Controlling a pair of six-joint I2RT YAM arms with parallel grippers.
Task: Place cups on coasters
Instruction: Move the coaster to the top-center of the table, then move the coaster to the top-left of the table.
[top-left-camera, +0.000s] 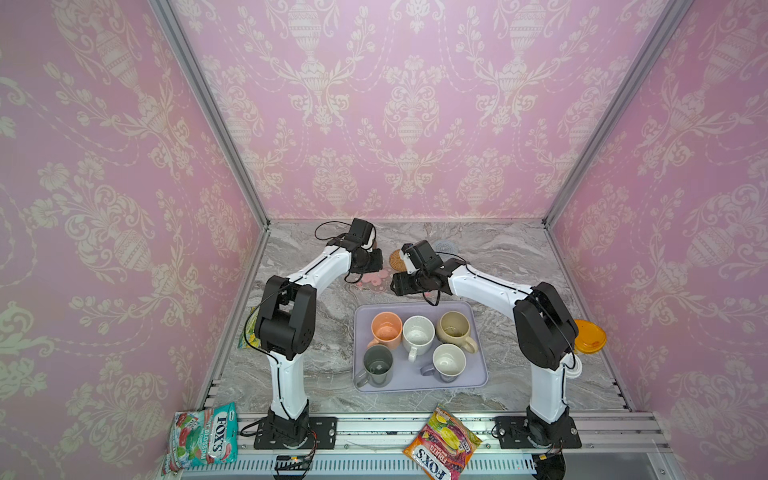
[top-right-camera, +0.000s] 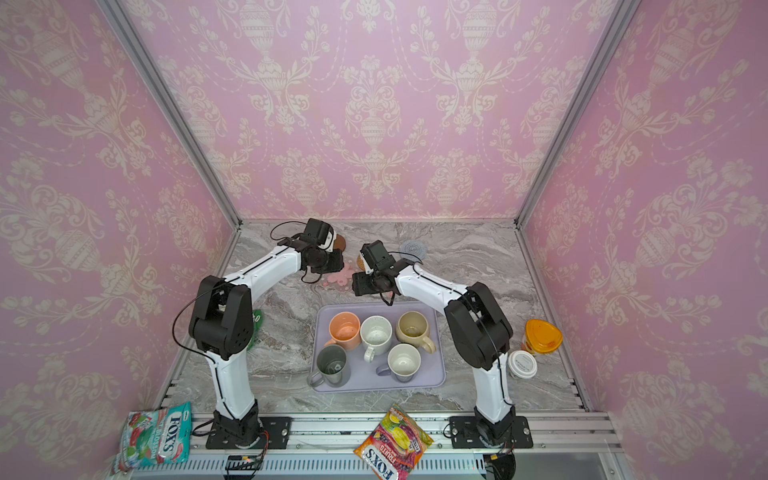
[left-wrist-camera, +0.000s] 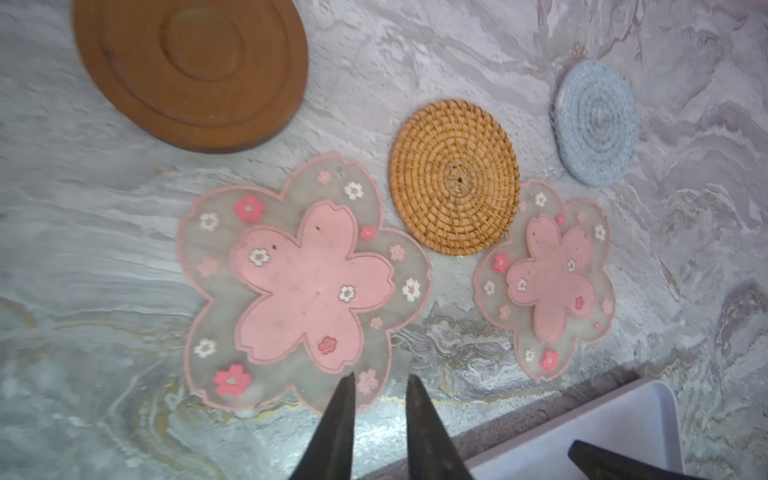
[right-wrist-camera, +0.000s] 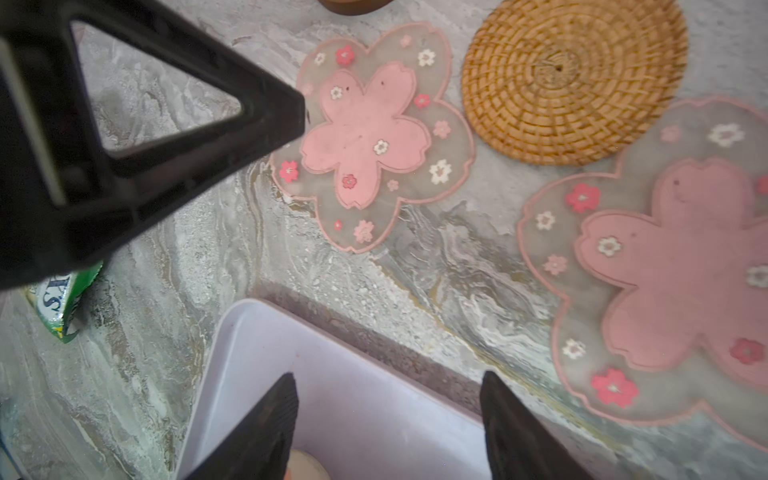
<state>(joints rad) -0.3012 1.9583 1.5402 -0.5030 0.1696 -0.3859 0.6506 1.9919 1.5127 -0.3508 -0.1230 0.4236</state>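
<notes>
the left hand (left-wrist-camera: 381, 376) is hovering at the edge of a pink-flower coaster (left-wrist-camera: 307, 286), its fingers standing only slightly apart and gripping nothing, while the brown disc (left-wrist-camera: 191, 70), the rattan round (left-wrist-camera: 455, 176), the second flower coaster (left-wrist-camera: 544, 278) and the blue knitted round (left-wrist-camera: 596, 124) are lying bare on the marble surface (left-wrist-camera: 83, 249). the right hand (right-wrist-camera: 389, 376) is hanging over the rim of the lavender tray (right-wrist-camera: 353, 395), fingers spread wide and empty. the grey-green cup (top-left-camera: 377, 365), peach-orange cup (top-left-camera: 386, 328), speckled white cup (top-left-camera: 417, 332), lavender cup (top-left-camera: 449, 361) and beige cup (top-left-camera: 453, 328) are sitting upright on that tray.
</notes>
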